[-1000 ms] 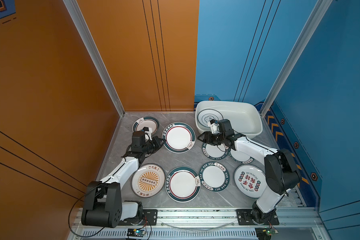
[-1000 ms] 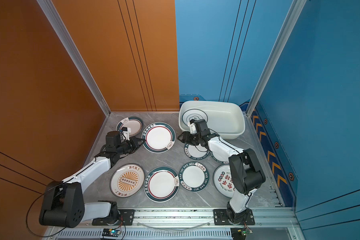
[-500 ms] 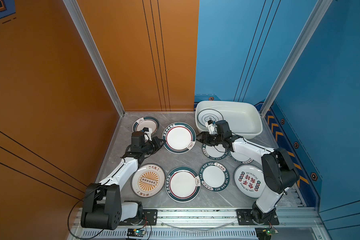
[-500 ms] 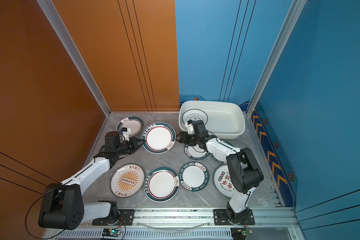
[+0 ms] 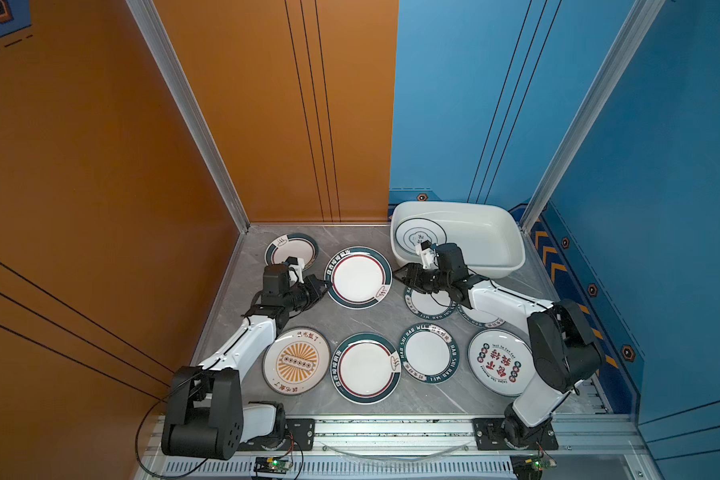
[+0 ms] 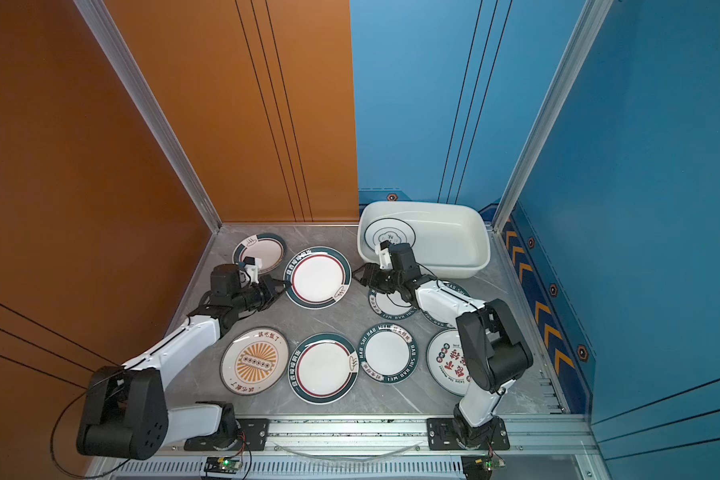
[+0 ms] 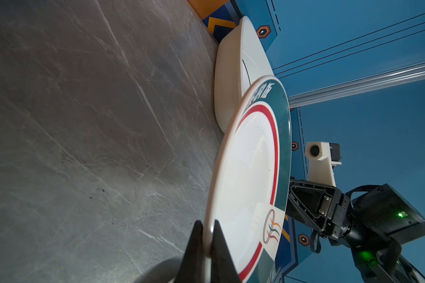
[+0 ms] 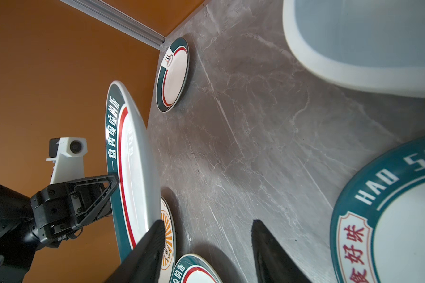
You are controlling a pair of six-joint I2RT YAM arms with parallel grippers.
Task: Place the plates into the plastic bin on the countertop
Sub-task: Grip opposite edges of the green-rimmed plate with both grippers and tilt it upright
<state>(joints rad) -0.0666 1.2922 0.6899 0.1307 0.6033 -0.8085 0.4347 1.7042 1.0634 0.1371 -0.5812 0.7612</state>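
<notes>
Jaws of the left gripper (image 5: pixel 323 286) pinch the left rim of a large white plate (image 5: pixel 358 277), dark green lettered band, thin red ring, small logo patch, lifted off the grey countertop (image 5: pixel 352 237) left of centre. Opposite, the right gripper (image 5: pixel 400 279), jaws spread, has crept leftward up to that plate's right rim since a second ago. Back right, the plastic bin (image 5: pixel 489 266) holds one ringed plate (image 5: pixel 418 237).

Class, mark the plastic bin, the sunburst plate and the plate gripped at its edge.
plastic bin (image 5: pixel 481 239): in a top view, bare floor.
sunburst plate (image 5: pixel 296 361): in a top view, centre.
gripped plate (image 7: pixel 245 175): left wrist view, white well.
</notes>
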